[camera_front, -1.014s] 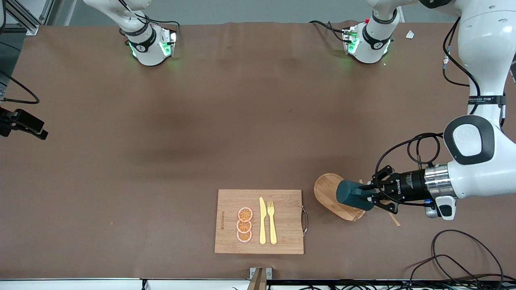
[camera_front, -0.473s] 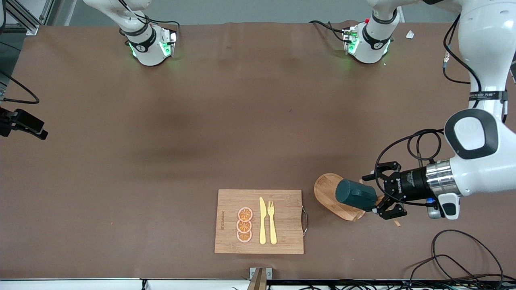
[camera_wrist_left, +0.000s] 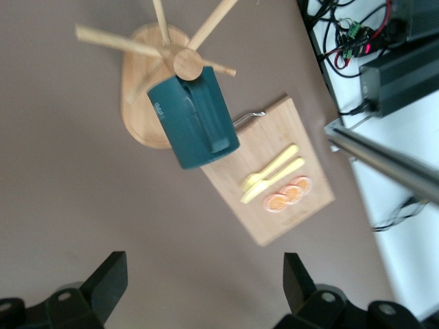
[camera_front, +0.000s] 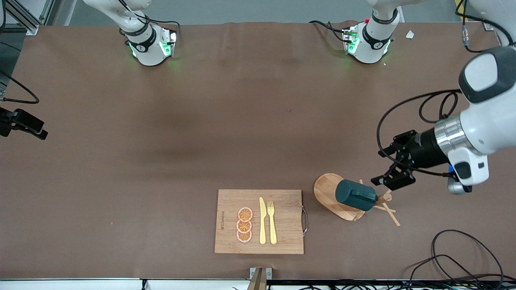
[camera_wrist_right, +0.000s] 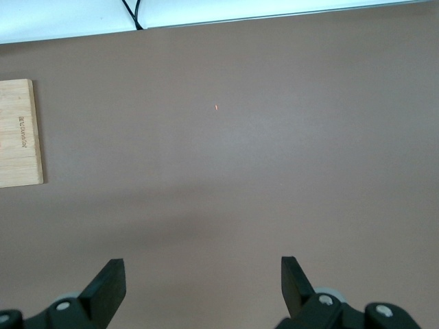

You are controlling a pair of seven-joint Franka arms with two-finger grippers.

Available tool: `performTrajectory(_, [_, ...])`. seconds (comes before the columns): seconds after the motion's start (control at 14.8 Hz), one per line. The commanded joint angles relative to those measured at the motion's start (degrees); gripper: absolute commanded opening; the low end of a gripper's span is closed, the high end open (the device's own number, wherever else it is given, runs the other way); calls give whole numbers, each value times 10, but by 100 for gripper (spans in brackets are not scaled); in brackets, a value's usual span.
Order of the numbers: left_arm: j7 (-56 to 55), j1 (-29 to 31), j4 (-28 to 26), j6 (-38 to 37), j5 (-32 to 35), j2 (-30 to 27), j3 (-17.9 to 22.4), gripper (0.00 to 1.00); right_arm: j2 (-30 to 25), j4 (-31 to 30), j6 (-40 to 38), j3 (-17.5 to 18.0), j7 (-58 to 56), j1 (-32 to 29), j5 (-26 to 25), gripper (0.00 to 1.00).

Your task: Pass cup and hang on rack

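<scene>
Front view — cutting board [camera_front: 259,221] beside rack [camera_front: 338,197]

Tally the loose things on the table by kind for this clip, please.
cup: 1
rack: 1
cutting board: 1
yellow knife: 1
yellow fork: 1
orange slices: 3
Total: 8

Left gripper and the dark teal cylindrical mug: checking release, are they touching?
Apart. Front view shows bare table between the open left gripper and the mug hanging on the wooden rack.
</scene>
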Motion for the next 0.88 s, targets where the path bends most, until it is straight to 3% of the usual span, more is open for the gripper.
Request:
performTrajectory(0.0, [128,8,-17,-50,101,-28,-20,100,-9,-3,-5,2,6,1,-3,100])
performTrajectory(0.14, [239,11,-17,-61,142,-58,-15,100,-9,-4,-5,2,6,1,-2,100])
performTrajectory(0.47, [426,59,-28,-123,137,-101,-10,100,-9,-3,-5,1,5,0,-3,100])
performTrajectory(0.54, [459,46,-39,-125,140,-120,11,100,-9,-3,-5,2,5,1,-3,100])
performTrajectory(0.74, [541,-81,-93,-136,134,-186,164,100,-9,-3,-5,2,5,1,-3,100])
performTrajectory(0.81, [556,-103,-124,-136,129,-211,192,100,-9,-3,-5,2,5,1,-3,100])
